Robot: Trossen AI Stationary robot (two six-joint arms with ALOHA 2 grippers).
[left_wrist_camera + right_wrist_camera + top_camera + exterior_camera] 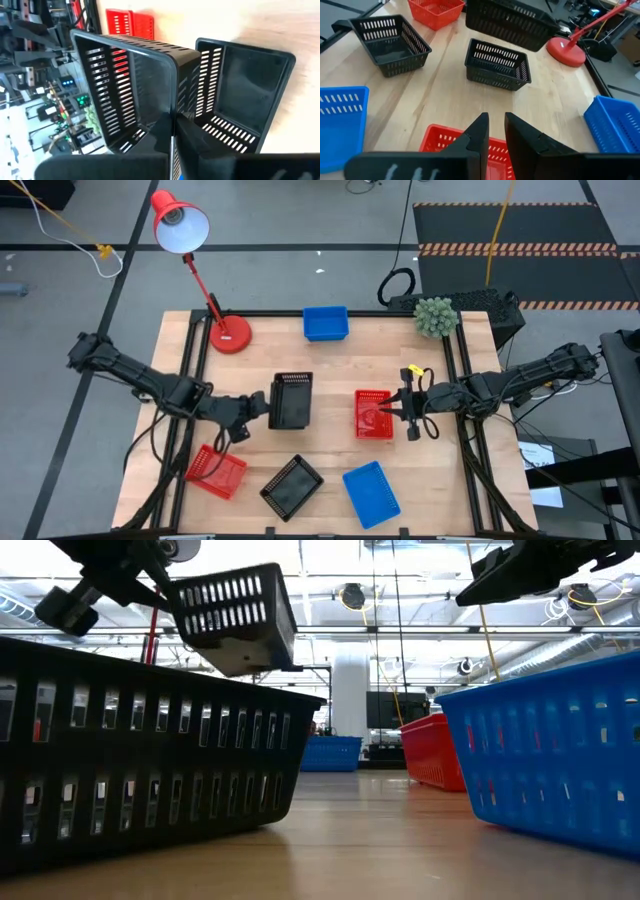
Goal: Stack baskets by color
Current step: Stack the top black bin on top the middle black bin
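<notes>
My left gripper (262, 405) is shut on a black basket (292, 402), which hangs tilted in the air (235, 615) over a second black basket (497, 64) that rests bottom-down on the table. My right gripper (402, 412) hovers above a red basket (373, 415) that sits on the table; its fingers (495, 132) stand a narrow gap apart with nothing between them. A third black basket (291, 487), a red one (215, 472) and a blue one (371, 493) lie along the near edge. Another blue basket (325, 323) sits at the far edge. My left gripper pinches one wall of the black basket at its rim (173, 117), one finger inside and one outside. It comes from the table's left, slanting downward. The basket is lifted clear and tilted, above the black basket on the table (245, 95).
A red desk lamp stands on its round base (230, 333) at the far left. A small green plant (435, 317) sits at the far right corner. Bare wood (335, 445) shows in the table's middle between the baskets.
</notes>
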